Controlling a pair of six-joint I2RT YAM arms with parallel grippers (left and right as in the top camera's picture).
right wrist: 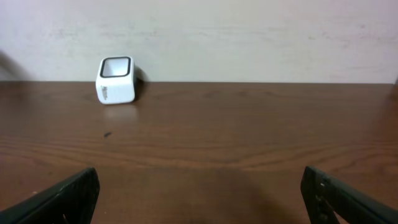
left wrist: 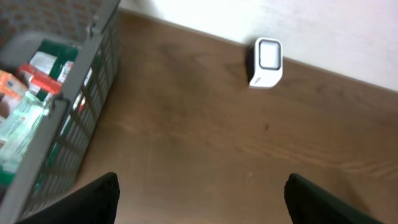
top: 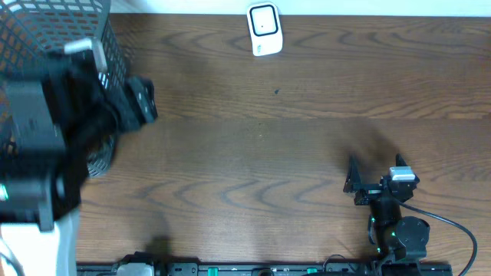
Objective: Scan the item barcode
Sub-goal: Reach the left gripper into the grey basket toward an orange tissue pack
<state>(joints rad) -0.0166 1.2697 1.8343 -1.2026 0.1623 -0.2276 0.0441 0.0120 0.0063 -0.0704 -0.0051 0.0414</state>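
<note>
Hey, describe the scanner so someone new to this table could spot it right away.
Start at the wooden table and follow its far edge, along the pale wall. The scanner stands there alone. It is a small white box with a dark-rimmed window, well clear of the grey basket.

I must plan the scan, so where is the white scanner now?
In the overhead view the white scanner stands at the far edge of the table, near its middle, right of the mesh basket.
</note>
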